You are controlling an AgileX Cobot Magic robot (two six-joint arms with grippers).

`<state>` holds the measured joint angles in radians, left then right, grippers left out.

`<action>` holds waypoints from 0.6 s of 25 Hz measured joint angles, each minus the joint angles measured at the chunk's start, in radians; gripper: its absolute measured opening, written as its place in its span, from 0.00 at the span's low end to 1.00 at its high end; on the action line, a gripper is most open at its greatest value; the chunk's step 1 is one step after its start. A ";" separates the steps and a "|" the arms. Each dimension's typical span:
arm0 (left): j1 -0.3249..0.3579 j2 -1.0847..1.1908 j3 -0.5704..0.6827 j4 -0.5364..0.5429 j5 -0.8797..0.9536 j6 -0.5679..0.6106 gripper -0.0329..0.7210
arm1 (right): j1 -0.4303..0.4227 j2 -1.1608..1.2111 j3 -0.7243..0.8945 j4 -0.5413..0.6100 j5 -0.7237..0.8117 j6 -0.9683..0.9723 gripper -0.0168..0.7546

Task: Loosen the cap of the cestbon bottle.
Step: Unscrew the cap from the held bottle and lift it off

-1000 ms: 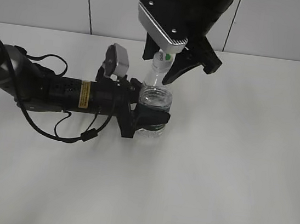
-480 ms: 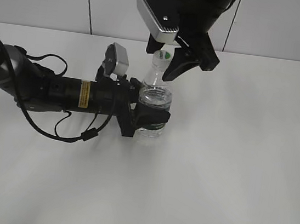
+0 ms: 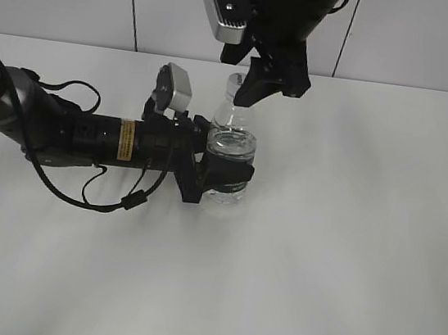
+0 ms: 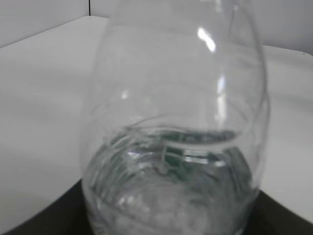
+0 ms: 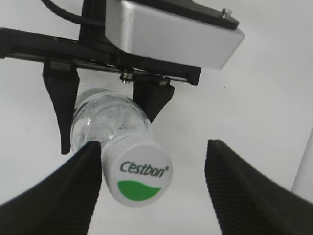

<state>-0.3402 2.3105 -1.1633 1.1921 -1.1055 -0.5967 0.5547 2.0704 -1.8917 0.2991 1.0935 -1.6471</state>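
Cap [image 5: 138,169] uncovered, beside one finger of the spread right hand [image 5: 155,183]; bottle [image 3: 230,156] clamped upright in left hand [image 3: 221,173]. Best recentred over cap before closing.

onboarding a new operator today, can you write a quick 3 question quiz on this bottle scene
1. True or false: the left hand is shut on the bottle.
2. The right hand is: A) clamped on the cap, B) open, cap off-centre beside one finger, C) far out over the table.
3. Fill in: the mark on top of the cap is ____.

Key: 1 true; 2 B; 3 green
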 joint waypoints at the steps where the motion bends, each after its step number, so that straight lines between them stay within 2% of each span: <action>1: 0.001 0.000 0.000 0.000 0.001 0.000 0.59 | 0.000 0.000 0.000 0.000 -0.001 0.013 0.68; 11: 0.002 0.000 0.000 -0.001 0.008 -0.005 0.59 | 0.000 -0.053 0.000 0.002 0.041 0.236 0.68; 15: 0.002 0.000 0.000 -0.001 0.044 -0.006 0.59 | 0.000 -0.064 0.000 0.002 0.061 0.403 0.68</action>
<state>-0.3386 2.3105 -1.1633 1.1912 -1.0616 -0.6026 0.5547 2.0066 -1.8917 0.3009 1.1547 -1.2437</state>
